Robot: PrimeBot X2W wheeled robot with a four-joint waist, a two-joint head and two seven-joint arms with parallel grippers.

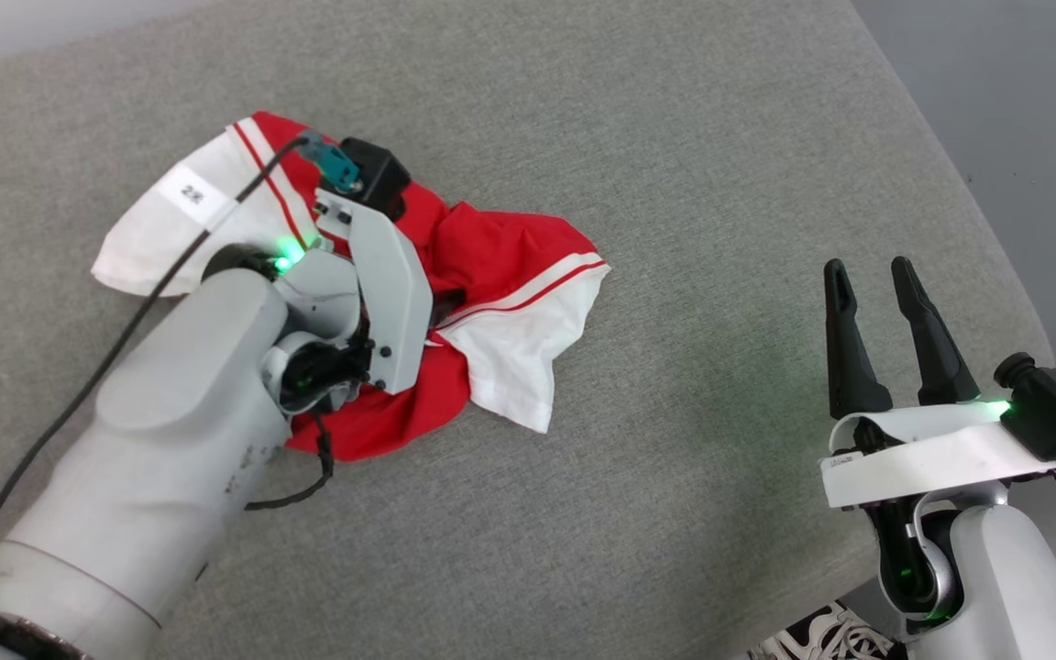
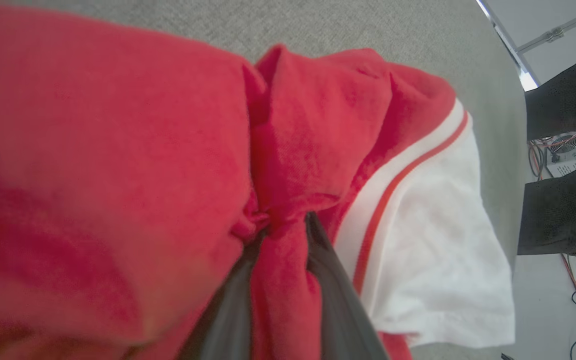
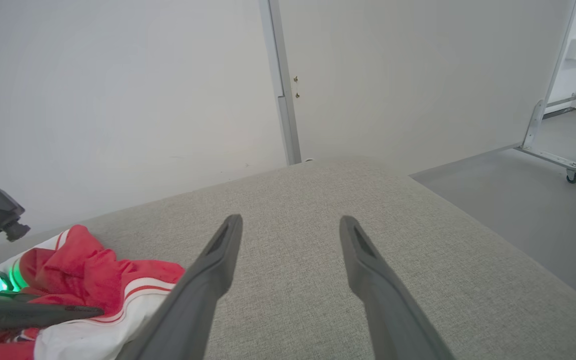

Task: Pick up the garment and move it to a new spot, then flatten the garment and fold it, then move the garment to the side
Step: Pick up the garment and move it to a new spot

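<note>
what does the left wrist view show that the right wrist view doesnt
Left wrist: the left gripper shut on a bunched red fold of the garment, seen close. Right wrist: the right gripper open over bare grey cushion, a white wall behind. Both: the garment's red cloth, its white sleeve with striped trim, and the cushion.

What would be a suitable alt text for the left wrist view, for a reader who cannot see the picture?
The left gripper has its two dark fingers closed on a bunched fold of the red T-shirt, which lies crumpled on a grey fabric surface. A white sleeve with a red-and-white striped band spreads to the right.
</note>
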